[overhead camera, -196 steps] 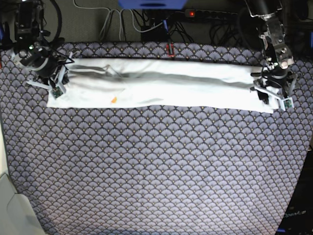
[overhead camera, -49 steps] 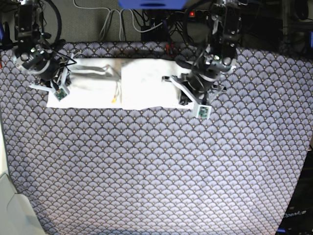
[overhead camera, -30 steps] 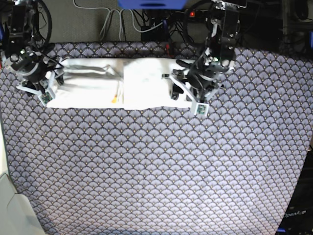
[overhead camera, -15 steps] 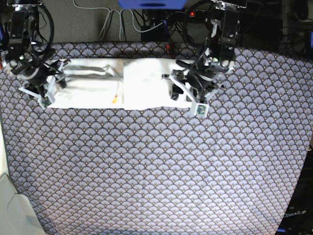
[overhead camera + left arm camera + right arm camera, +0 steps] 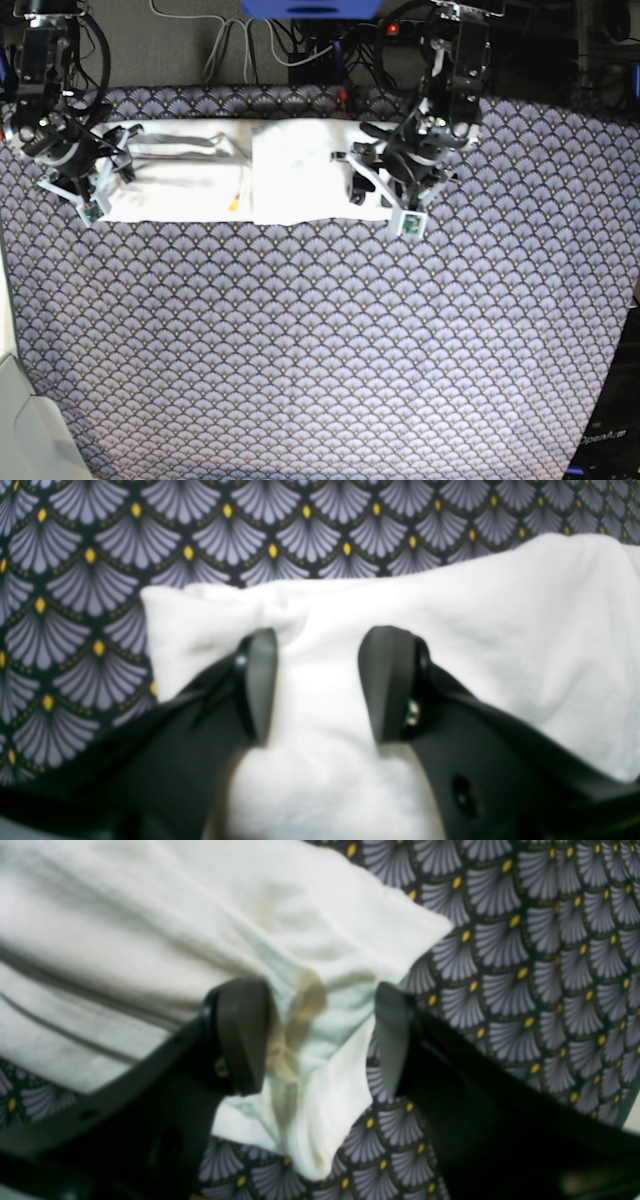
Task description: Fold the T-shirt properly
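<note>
The white T-shirt (image 5: 200,185) lies as a long folded band at the back of the table, with its right part doubled over onto the middle. My left gripper (image 5: 378,192) rests on the right end of that doubled part. In the left wrist view its fingers (image 5: 257,680) stand apart, open, on the T-shirt (image 5: 450,605) near an edge. My right gripper (image 5: 106,174) is at the band's left end. In the right wrist view the right gripper (image 5: 320,1035) is open wide, and a crumpled corner of the T-shirt (image 5: 150,915), with faint yellowish print showing through, lies between its jaws.
A cover with a purple fan pattern (image 5: 320,340) spreads over the whole table. Cables and a power strip (image 5: 300,40) run behind the back edge. A pale object (image 5: 20,420) sits at the lower left corner.
The right arm has moved only a little at the band's left end. The left arm has moved inward along the band to the doubled part.
</note>
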Robot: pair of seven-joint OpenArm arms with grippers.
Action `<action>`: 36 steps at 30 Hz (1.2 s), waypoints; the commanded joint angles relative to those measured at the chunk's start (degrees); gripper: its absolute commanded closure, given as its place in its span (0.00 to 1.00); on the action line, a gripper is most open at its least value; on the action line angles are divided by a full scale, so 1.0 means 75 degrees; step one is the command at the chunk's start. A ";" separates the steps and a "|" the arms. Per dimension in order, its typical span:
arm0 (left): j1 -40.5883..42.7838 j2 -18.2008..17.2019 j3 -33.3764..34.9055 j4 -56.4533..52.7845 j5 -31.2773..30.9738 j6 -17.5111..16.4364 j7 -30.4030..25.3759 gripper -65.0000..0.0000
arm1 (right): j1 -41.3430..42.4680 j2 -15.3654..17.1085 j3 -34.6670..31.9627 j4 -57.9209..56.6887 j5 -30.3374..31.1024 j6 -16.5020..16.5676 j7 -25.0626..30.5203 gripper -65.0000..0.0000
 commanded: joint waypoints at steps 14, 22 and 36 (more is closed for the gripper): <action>-0.0075 0.0019 -0.0029 0.0138 -0.0012 -0.0015 -0.0069 0.54 | 0.0029 -0.0121 0.0767 0.0087 -0.0042 -0.0017 0.0084 0.41; -0.0075 0.0019 -0.0041 0.0138 -0.0012 -0.0015 -0.0069 0.54 | 0.0018 -0.0156 0.0885 0.0087 -0.0042 -0.0017 0.0084 0.38; -0.0063 0.0019 -0.0041 0.0138 -0.0012 -0.0015 -0.0069 0.54 | 0.0076 -0.0402 0.0709 -0.0534 -0.0030 -0.0017 0.0154 0.37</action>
